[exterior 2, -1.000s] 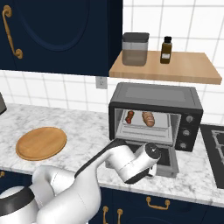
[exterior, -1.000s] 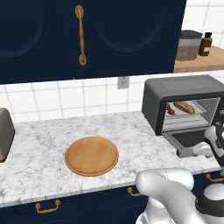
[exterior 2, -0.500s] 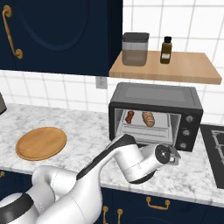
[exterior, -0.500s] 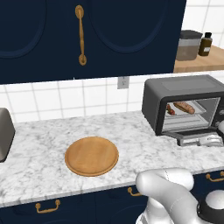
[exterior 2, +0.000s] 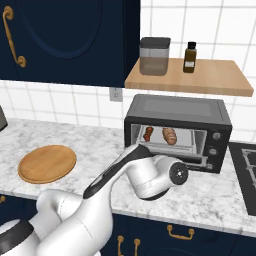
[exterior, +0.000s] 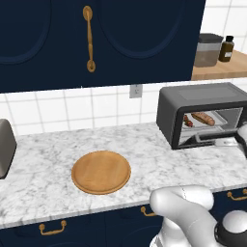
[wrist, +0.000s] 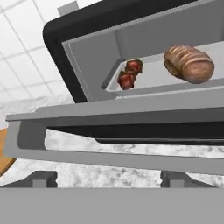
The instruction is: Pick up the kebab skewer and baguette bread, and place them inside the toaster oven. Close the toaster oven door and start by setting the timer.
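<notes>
Food loaded, door half raised, timer not yet set.

You can see the kebab skewer (wrist: 130,74) and the baguette bread (wrist: 189,64) lying side by side on the metal tray (wrist: 153,83) inside the toaster oven (exterior 2: 177,131), which stands at the tabletop's (exterior: 43,183) back right by the wall; the skewer sits toward the tray's left end, the baguette toward its middle. The wooden plate (exterior: 101,171) near the front edge is bare, so both placements look done. The toaster oven door (wrist: 118,133) hangs partly open, tilted, with your hand (wrist: 109,178) just below its edge, fingers spread apart and gripping nothing. Whether the fingers touch the door is hard to judge. You still have to shut the door and turn the timer knob (exterior 2: 215,136).
</notes>
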You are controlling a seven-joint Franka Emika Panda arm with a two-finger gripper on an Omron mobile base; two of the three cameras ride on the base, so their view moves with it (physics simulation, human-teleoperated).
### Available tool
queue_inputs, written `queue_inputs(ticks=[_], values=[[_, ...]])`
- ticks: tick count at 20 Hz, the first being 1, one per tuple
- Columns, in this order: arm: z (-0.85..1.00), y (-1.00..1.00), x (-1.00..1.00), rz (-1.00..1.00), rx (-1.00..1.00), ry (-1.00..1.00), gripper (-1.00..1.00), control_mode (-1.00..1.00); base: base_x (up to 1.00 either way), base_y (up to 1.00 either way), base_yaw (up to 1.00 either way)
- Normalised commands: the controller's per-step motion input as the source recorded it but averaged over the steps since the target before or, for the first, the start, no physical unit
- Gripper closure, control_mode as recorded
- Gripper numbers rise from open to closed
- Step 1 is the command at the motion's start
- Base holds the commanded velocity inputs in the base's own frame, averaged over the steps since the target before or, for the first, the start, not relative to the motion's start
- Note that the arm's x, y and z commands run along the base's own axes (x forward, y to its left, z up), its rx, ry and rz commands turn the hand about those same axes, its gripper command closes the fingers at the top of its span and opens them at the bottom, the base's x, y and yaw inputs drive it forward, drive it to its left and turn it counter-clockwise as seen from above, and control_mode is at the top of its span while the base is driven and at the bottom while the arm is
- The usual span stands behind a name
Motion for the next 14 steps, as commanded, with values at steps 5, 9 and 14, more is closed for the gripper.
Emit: queue_inputs(ticks=[5, 9, 14], values=[[0.28, 0.29, 0.88, 0.0, 0.0, -0.24, -1.0, -1.0, 0.0, 0.0, 0.0], [0.59, 0.05, 0.76, -0.01, 0.0, -0.24, -1.0, -1.0, 0.0, 0.0, 0.0], [0.59, 0.0, 0.21, 0.0, 0.0, -0.18, -1.0, -1.0, 0.0, 0.0, 0.0]])
